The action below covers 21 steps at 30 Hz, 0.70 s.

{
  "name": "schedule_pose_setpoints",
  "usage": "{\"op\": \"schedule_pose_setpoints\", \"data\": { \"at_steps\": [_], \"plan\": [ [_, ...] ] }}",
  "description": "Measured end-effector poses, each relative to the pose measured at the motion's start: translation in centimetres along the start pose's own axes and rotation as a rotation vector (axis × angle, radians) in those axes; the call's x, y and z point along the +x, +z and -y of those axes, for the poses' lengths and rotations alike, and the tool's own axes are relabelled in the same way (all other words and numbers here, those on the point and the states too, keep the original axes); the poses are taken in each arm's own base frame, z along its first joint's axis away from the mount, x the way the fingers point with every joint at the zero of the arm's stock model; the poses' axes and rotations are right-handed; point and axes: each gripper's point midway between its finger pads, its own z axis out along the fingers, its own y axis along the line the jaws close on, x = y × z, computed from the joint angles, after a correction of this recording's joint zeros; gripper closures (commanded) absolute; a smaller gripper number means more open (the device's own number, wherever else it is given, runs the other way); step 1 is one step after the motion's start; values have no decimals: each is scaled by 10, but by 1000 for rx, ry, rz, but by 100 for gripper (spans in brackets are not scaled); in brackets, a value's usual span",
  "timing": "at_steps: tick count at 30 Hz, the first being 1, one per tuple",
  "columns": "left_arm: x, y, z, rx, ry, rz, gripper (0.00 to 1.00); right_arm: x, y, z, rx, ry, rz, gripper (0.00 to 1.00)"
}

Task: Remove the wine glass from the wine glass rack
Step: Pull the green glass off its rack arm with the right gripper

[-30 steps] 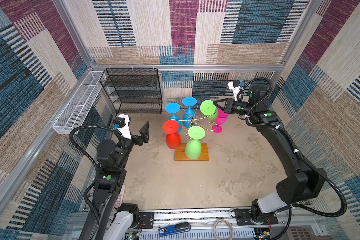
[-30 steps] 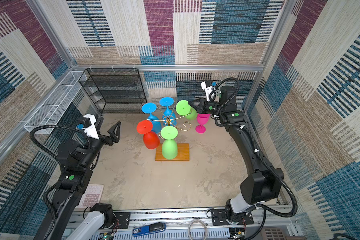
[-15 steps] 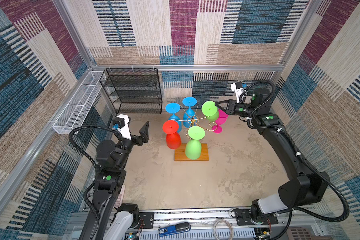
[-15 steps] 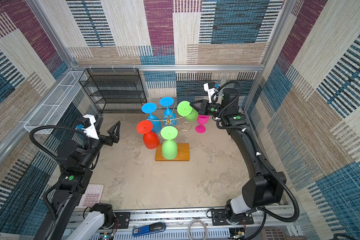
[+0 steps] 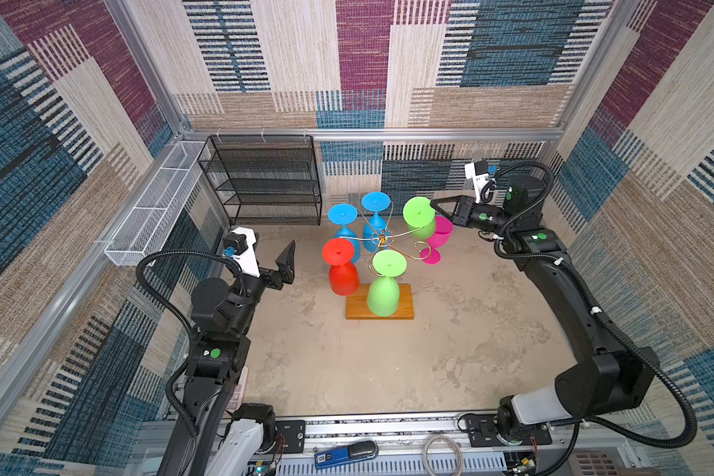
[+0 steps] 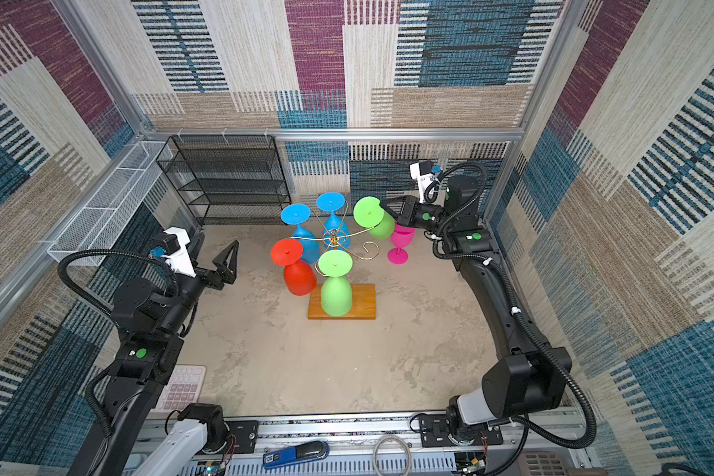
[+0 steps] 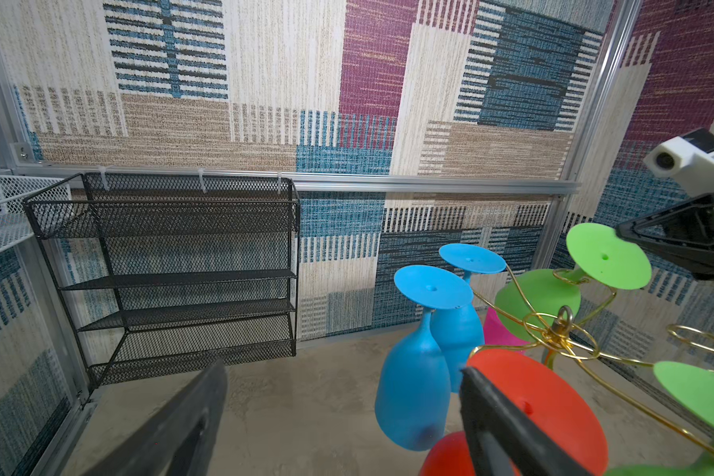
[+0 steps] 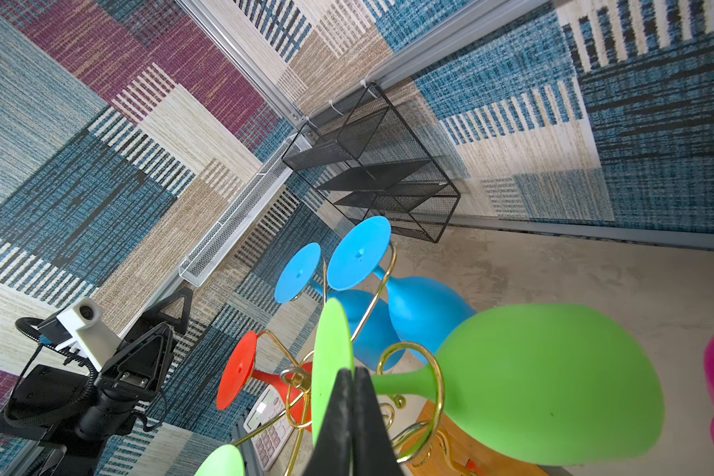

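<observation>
The wine glass rack (image 5: 382,237) is a gold wire stand on a wooden base (image 5: 404,303). Upside down on it hang two blue glasses (image 5: 343,214), a red one (image 5: 343,278) and two green ones. The back green wine glass (image 5: 419,211) hangs tilted on its scroll arm. My right gripper (image 5: 432,202) is shut on that glass's thin foot rim (image 8: 332,350), holding it between the fingertips. A pink glass (image 5: 439,237) stands upright on the floor under the right wrist. Left of the rack, my left gripper (image 7: 343,383) is open and holds nothing.
A black mesh shelf unit (image 5: 264,181) stands against the back wall. A long white mesh basket (image 5: 153,214) hangs on the left wall. A keypad (image 6: 182,387) lies beside the left arm's base. One gold scroll arm (image 5: 423,249) carries no glass.
My right arm has drawn a little to the right, and the back green glass's foot has shifted slightly the same way. The left arm has not moved.
</observation>
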Motion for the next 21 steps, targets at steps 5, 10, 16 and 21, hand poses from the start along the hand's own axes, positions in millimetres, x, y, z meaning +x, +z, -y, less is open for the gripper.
{"op": "schedule_pose_setpoints", "data": {
  "at_steps": [5, 10, 16, 21],
  "plan": [
    [0, -1, 0, -1, -3, 2, 10, 2, -2, 0, 2, 8, 2, 100],
    [0, -1, 0, -1, -6, 0, 10, 3, -6, -1, 4, 9, 6, 100],
    [0, -1, 0, -1, -6, 1, 9, 8, -9, -2, 4, 14, 4, 100],
    [0, -2, 0, -1, -6, 2, 9, 11, -11, -4, -5, 15, 3, 100]
  ]
}}
